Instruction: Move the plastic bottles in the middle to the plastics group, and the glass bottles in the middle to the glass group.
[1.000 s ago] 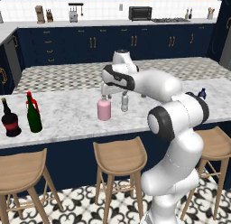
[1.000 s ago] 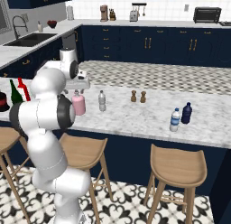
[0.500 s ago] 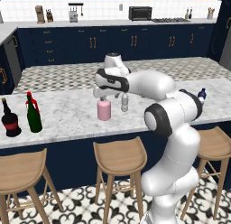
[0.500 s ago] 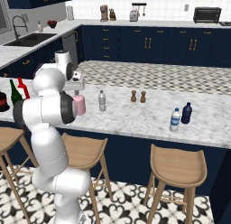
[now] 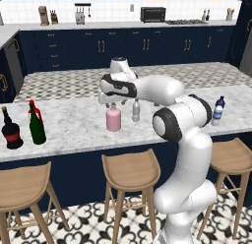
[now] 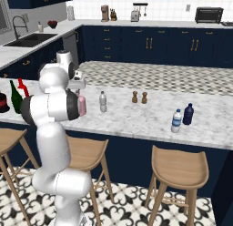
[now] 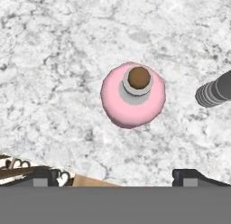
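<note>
The green wine bottle (image 5: 36, 124) is seen at the bench's (image 5: 74, 130) left end. The squat pink flask (image 5: 113, 119), pale-collared and brown-topped, is stood mid-bench under the gripper (image 5: 109, 101), apparently untouched, its fingers spread wide. The slim clear bottle (image 5: 136, 110) is placed just right.

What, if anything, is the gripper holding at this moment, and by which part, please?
Nothing is held. The gripper is open and hovers above the pink flask, which stands free on the marble counter, its stopper clear of the fingers.
</note>
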Controlling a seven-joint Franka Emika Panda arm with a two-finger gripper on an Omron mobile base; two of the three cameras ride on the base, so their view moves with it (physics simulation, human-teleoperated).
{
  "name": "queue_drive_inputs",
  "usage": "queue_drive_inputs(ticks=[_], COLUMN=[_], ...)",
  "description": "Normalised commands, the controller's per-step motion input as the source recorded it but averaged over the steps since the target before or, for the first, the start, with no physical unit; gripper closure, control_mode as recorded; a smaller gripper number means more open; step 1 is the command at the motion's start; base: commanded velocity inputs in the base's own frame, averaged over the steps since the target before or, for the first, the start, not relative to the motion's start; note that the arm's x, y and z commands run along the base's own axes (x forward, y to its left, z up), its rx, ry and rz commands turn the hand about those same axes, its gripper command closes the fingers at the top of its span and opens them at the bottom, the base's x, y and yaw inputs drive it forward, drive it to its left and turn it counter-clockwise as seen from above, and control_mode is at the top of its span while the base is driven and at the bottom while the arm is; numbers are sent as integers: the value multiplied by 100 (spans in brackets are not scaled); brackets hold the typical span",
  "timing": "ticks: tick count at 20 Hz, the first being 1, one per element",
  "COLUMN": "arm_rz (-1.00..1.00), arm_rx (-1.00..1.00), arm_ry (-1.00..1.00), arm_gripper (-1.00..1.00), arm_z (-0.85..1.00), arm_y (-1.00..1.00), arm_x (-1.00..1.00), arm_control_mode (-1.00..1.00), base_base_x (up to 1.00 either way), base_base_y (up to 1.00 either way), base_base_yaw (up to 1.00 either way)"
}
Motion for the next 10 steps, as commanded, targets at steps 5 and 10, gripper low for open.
queue_drive_inputs(ticks=[5, 10], arm_rz=[0, 0], arm_rx=[0, 0], arm_ry=[0, 0], arm_gripper=[-100, -100], arm_z=[-6, -25], arm_y=[0, 0], arm_x=[33, 34], arm_control_mode=[-100, -100], base_base_x=[0, 0], base_base_y=[0, 0], base_base_yaw=[0, 0])
